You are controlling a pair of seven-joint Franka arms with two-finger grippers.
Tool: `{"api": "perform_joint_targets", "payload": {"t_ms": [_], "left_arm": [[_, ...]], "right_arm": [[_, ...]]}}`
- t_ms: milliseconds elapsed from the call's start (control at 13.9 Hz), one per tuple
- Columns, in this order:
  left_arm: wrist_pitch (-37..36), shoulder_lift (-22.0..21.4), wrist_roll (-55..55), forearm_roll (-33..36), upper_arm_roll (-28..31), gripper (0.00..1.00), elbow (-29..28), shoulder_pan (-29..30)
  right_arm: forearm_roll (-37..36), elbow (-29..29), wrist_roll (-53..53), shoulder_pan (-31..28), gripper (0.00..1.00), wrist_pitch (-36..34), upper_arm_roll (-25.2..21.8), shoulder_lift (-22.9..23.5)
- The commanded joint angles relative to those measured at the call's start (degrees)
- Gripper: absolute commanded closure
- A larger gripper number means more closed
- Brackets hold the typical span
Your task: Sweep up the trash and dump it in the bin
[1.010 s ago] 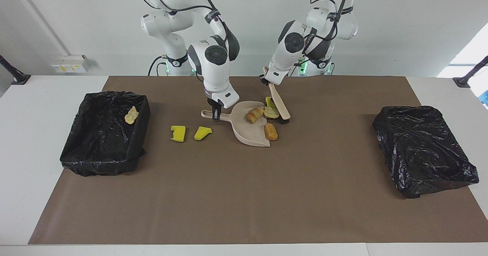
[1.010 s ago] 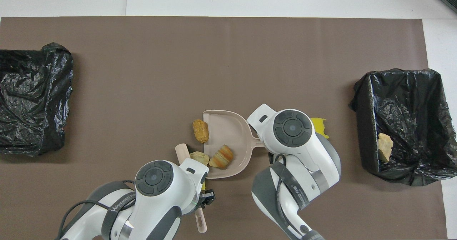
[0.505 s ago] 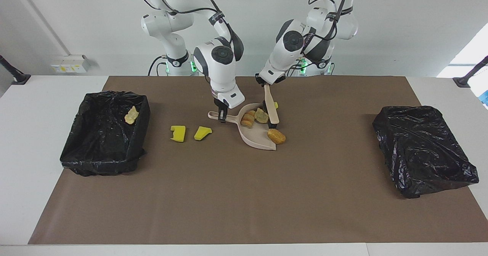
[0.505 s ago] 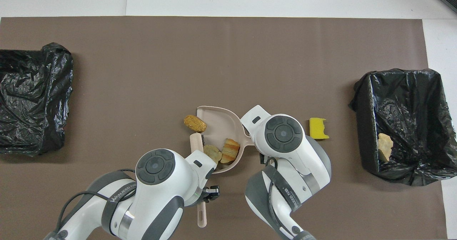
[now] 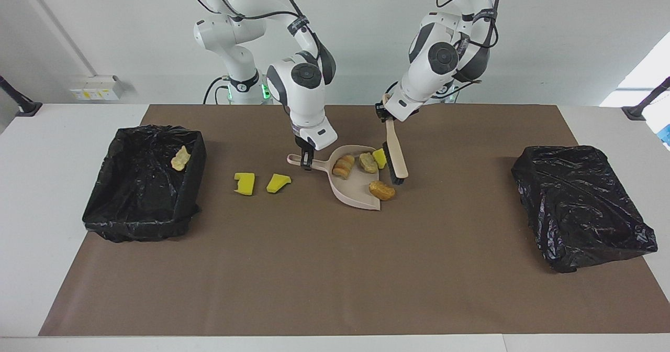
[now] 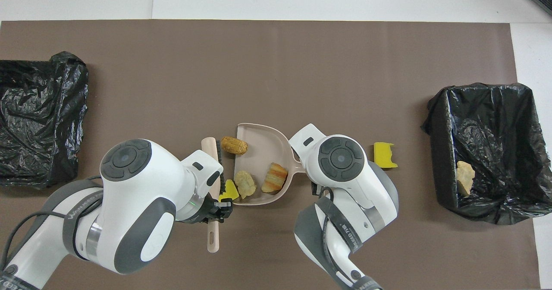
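Brown mat (image 5: 335, 268); overhead hides the right pincer, facing shows right pincer (image 5: 305, 162) grasping dustpan (image 5: 356, 184).

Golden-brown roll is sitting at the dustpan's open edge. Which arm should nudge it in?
Left. Its hand is shut on the beige brush, whose bristles sit beside the golden-brown roll at the lip of the beige plastic dustpan. The right hand is shut on the dustpan's handle.

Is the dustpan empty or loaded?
Loaded: a roll and a beige lump lie inside the dustpan; another roll sits on its open lip.
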Motion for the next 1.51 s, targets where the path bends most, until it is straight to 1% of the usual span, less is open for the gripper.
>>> {"api": "perform_joint_targets", "payload": {"t_ms": [0, 144, 216, 289, 361, 433, 505, 577, 721, 866, 938, 1010, 1443], "left_arm": [[1.92, -0.57, 0.82, 0.73, -0.49, 1.00, -0.63, 2.42], [0.51, -2.93, 2.75, 0.73, -0.49, 1.00, -4.57, 5.21], [-1.58, -4.25, -0.02, 0.73, -0.58, 1.00, -6.33, 4.97], [-4.39, -7.48, -7.18, 0.73, -1.19, 1.00, -9.48, 4.10], [-4.15, -9.25, -14.13, 0.29, -1.20, 1.00, -11.69, 1.83], [-3.98, -10.83, -20.55, 0.03, -1.28, 1.00, -13.37, 0.93], [-3.10, -11.81, -24.53, -0.50, -1.46, 1.00, -14.86, -0.81], [-2.23, -11.64, -27.01, -1.11, -1.46, 1.00, -15.92, -4.31], [5.04, -11.29, -31.58, -2.17, -1.46, 1.00, -19.25, -9.68], [8.41, -9.54, -32.31, -3.31, -1.46, 1.00, -19.27, -10.94], [10.07, -9.36, -31.26, -3.32, -1.55, 1.00, -19.27, -11.46], [12.00, -8.83, -28.64, -3.32, -1.46, 1.00, -19.18, -12.34], [16.84, -6.02, -16.33, -5.42, -1.37, 1.00, -16.90, -12.35]], "right_arm": [[-0.21, 0.71, 1.75, -0.20, 1.00, 0.20, 0.35, 0.56], [-0.21, 0.62, 1.75, -0.20, 1.00, 0.20, 0.35, 0.56], [-0.21, 0.36, 1.84, -0.11, 1.00, 0.20, 0.35, 0.30], [-0.21, -0.16, 1.84, -0.11, 1.00, 0.29, 0.35, 0.13], [-0.30, -0.43, 1.84, -0.11, 1.00, 0.64, 0.35, 0.21], [-0.30, -0.87, 1.84, -0.02, 1.00, 0.90, 0.35, 0.21], [-0.30, -0.87, 1.84, -0.02, 1.00, 0.99, 0.35, 0.13], [-0.30, -0.87, 1.84, -0.02, 1.00, 0.99, 0.35, 0.12], [-0.30, -0.87, 1.84, -0.02, 1.00, 0.99, 0.35, 0.12], [-0.30, -0.87, 1.84, -0.02, 1.00, 0.99, 0.35, 0.12], [-0.30, -0.87, 1.84, -0.02, 1.00, 0.99, 0.35, 0.12], [-0.21, -0.87, 1.84, -0.02, 1.00, 1.08, 0.35, 0.12], [-0.21, -0.87, 2.19, -0.02, 1.00, 1.25, 0.35, 0.21]]}}
